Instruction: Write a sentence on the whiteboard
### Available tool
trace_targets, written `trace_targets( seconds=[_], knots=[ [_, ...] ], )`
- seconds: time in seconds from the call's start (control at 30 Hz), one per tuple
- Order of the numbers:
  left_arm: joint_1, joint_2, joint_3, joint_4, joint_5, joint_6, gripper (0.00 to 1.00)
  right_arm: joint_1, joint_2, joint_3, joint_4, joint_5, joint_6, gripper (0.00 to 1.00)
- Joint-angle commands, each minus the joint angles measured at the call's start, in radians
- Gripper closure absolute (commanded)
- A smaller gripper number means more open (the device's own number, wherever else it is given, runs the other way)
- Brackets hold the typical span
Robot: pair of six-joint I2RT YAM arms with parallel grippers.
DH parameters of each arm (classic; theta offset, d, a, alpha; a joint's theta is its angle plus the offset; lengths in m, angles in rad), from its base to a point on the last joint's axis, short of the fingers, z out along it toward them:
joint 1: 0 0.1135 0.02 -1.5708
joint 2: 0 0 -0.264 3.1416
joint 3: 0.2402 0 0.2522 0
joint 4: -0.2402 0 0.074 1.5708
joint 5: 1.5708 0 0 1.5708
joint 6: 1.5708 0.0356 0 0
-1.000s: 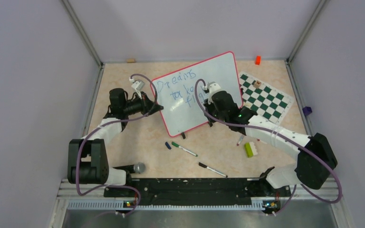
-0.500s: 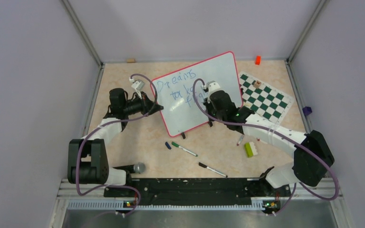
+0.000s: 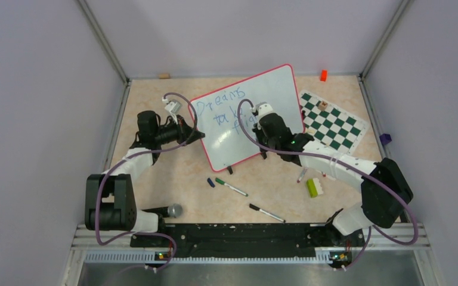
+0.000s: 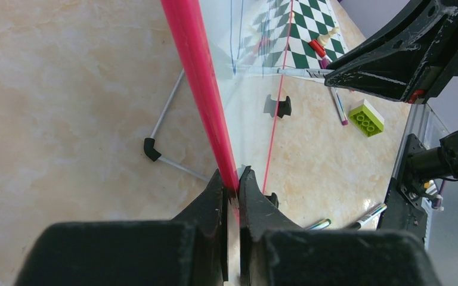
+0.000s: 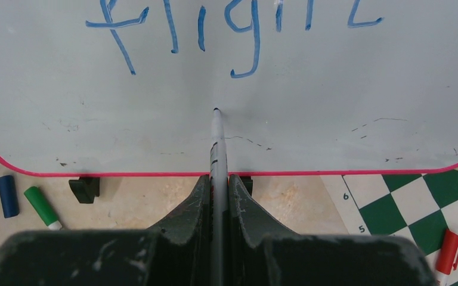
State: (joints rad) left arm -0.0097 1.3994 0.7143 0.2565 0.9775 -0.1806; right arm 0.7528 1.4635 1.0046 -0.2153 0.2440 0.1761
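Left tool pinching whiteboard by red edge, lower center. Right tool gripping marker, tip touching board below sentence, mid-frame.

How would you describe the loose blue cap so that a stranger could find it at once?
Find the whiteboard, the big red-framed board standing on the table. In front of its lower edge lies a green-capped marker, and just left of its green end is the blue cap. It alone is a short dark stub with no white barrel.
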Motion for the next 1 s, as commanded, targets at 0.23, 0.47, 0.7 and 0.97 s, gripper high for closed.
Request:
trace_targets(
  seconds=[0.23, 0.47, 0.7, 0.97],
  knots=[
    [-0.014, 0.021, -0.002, -0.022, -0.065, 0.173, 1.00, 0.011, 0.006, -0.008, 0.014, 0.010, -0.001, 1.00],
    [-0.014, 0.021, -0.002, -0.022, -0.066, 0.173, 1.00, 0.011, -0.003, -0.032, 0.006, -0.001, 0.000, 1.00],
    [-0.014, 0.021, -0.002, -0.022, -0.066, 0.173, 1.00, 0.011, -0.003, -0.020, -0.005, 0.000, -0.003, 1.00],
    [-0.015, 0.017, -0.004, -0.022, -0.065, 0.173, 1.00, 0.011, 0.018, 0.049, -0.016, 0.021, -0.022, 1.00]
  ],
)
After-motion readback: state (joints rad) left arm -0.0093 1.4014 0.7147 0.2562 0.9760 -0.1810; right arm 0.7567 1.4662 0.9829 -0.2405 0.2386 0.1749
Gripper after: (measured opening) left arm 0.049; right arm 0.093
